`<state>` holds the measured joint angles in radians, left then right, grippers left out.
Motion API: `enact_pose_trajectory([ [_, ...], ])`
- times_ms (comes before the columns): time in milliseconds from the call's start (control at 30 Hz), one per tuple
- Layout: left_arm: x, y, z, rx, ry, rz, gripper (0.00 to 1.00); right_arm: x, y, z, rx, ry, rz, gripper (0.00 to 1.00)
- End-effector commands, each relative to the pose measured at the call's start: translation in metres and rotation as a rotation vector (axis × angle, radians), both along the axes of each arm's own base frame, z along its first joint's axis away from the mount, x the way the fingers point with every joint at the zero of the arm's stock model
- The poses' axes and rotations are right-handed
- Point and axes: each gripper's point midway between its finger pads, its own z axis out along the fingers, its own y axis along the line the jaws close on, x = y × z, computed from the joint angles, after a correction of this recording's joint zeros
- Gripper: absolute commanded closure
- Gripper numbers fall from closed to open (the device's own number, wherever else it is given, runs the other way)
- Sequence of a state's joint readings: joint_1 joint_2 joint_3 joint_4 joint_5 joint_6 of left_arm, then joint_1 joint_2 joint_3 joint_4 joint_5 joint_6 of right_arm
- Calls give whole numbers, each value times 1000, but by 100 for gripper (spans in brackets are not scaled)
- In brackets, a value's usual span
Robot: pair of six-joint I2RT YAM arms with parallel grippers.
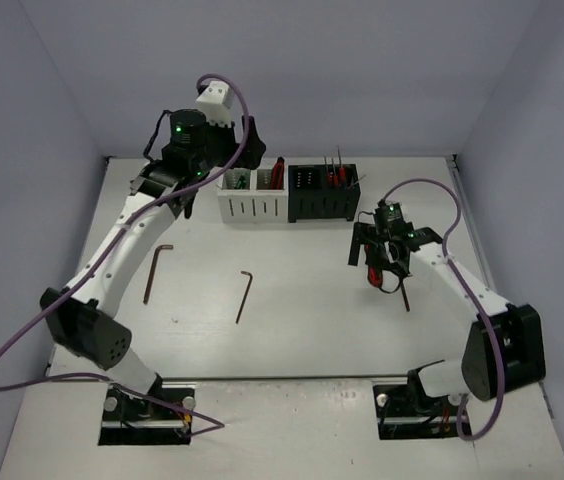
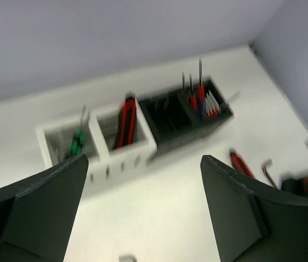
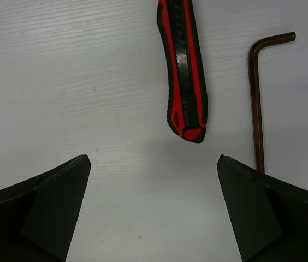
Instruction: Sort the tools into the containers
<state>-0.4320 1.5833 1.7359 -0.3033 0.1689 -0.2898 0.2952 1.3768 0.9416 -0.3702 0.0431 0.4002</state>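
Note:
The white container (image 1: 255, 208) and the black container (image 1: 322, 208) stand side by side at the back of the table. In the left wrist view the white container (image 2: 118, 161) holds a green screwdriver (image 2: 77, 143) and a red-and-black utility knife; the black container (image 2: 181, 139) holds red screwdrivers (image 2: 200, 98). My left gripper (image 2: 143, 185) hangs open above and before the white box, nothing between its fingers. My right gripper (image 3: 154, 164) is open over the table, just short of a red-and-black tool (image 3: 184, 71) with a hex key (image 3: 256, 103) beside it.
Two more hex keys (image 1: 158, 272) (image 1: 245, 294) lie on the table in front of the left arm. Purple cables loop from both arms. The table's walls close in behind the boxes and on the right.

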Motion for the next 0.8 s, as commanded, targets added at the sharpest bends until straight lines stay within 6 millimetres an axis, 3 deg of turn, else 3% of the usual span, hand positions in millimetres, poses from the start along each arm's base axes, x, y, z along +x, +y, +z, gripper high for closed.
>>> enact_pose_trajectory([
  [0,-79,17,-68,39,326,-34,19,25,-13,-11,-82,10,-31,0],
  [133,-123,26,-97,29,428,-59,19,32,-11,-29,-72,69,2,1],
  [300,-155,39,-116,39,482,-54,18,38,-15,-44,-59,107,11,3],
  [667,-173,27,-144,-10,614,-90,19,38,-16,-81,-25,176,52,10],
  [767,-176,27,-147,-10,625,-90,18,36,-14,-89,-14,183,64,18],
])
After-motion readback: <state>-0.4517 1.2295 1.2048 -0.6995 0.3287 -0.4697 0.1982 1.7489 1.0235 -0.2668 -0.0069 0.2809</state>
